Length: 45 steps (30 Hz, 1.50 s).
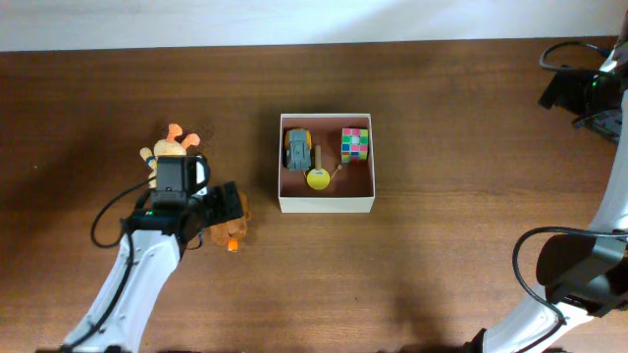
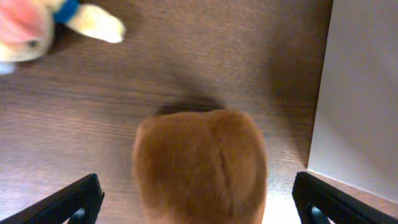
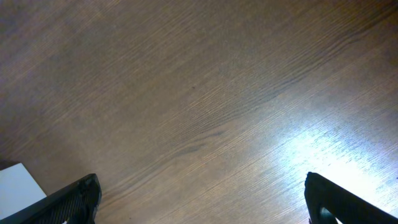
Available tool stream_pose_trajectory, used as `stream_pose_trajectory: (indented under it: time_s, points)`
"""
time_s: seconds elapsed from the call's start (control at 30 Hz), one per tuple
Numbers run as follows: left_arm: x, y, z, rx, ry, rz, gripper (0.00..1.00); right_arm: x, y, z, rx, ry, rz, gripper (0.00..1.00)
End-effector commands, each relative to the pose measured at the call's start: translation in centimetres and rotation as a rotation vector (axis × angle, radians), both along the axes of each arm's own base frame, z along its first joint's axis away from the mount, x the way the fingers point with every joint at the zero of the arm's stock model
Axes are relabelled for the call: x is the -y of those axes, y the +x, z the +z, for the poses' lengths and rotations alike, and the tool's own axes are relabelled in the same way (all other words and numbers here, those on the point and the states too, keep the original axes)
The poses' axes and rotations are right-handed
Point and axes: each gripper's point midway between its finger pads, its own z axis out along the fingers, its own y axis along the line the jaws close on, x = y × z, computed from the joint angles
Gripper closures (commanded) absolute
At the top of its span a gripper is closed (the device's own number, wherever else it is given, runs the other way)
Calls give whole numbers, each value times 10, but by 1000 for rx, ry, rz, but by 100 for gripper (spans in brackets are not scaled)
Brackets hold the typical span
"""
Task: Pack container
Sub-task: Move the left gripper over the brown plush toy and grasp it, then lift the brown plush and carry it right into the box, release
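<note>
I saw the container (image 1: 327, 204) mid-table (image 1: 442, 147), holding three toys: one grey car (image 1: 296, 149), one colour cube (image 1: 354, 143), one yellow piece (image 1: 318, 177). Two plush toys lay to its left. The left gripper (image 2: 199, 196), fingers spread wide, straddled the brown plush (image 2: 199, 165). The right gripper (image 3: 199, 193) hung over wood, equally spread.

1. I see the container (image 1: 327, 205) with white walls and a dull pink-brown inside.
2. The cube (image 1: 354, 143) in it has little squares of pink, green, yellow and white.
3. The toy car (image 1: 297, 150) is grey with a bit of yellow.
4. The round toy (image 1: 318, 178) is bright yellow.
5. The fluffy toy (image 2: 199, 165) in my left wrist view is orange-brown.
6. The table (image 1: 442, 118) is dark brown with thin wood lines.
</note>
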Motion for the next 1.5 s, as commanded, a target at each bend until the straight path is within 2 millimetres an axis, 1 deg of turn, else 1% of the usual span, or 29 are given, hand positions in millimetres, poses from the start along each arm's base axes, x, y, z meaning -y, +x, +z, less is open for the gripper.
stream_pose_trajectory:
  time_s: [0.0,0.1,0.2,0.33,0.37,0.47,0.63,0.7,0.77,0.8,0.83,1.03,1.1,1.17,1.23,1.33,1.4,1.43,1.47]
  points:
    - [8,8,-3,3,13,-15,1,2,0,0,1,1,-11,1]
    - [13,9,-8,-6,15,-30,1,2,0,0,1,1,-11,1]
    - [14,8,-13,-19,16,-32,1,2,0,0,1,1,-11,1]
    - [14,8,-15,-26,17,-32,11,2,0,0,1,1,-11,1]
    - [14,8,-15,-26,17,-32,23,2,0,0,1,1,-11,1]
    - [14,7,-15,-30,17,-32,46,2,0,0,1,1,-11,1]
    - [14,5,-16,-39,18,-32,68,2,0,0,1,1,-11,1]
    - [14,4,-17,-45,19,-33,75,2,0,0,1,1,-11,1]
    - [14,3,-18,-50,19,-32,87,2,0,0,1,1,-11,1]
    - [14,3,-18,-51,20,-33,94,2,0,0,1,1,-11,1]
    - [14,2,-18,-51,19,-33,98,2,0,0,1,1,-11,1]
    - [14,5,-14,-43,16,-34,98,2,0,0,1,1,-11,1]
    - [17,10,-6,-35,7,-39,98,2,0,0,1,1,-11,1]
    - [17,15,6,-24,7,-39,98,2,0,0,1,1,-11,1]
    - [18,22,23,-4,12,-54,98,2,0,0,1,1,-11,1]
    - [26,35,58,40,14,-133,98,2,0,0,1,1,-11,1]
    - [37,42,80,79,-4,-219,98,2,0,0,1,1,-11,1]
    - [54,45,103,129,-27,-343,98,2,0,0,1,1,-11,1]
    - [65,46,114,158,-38,-410,98,2,0,0,1,1,-11,1]
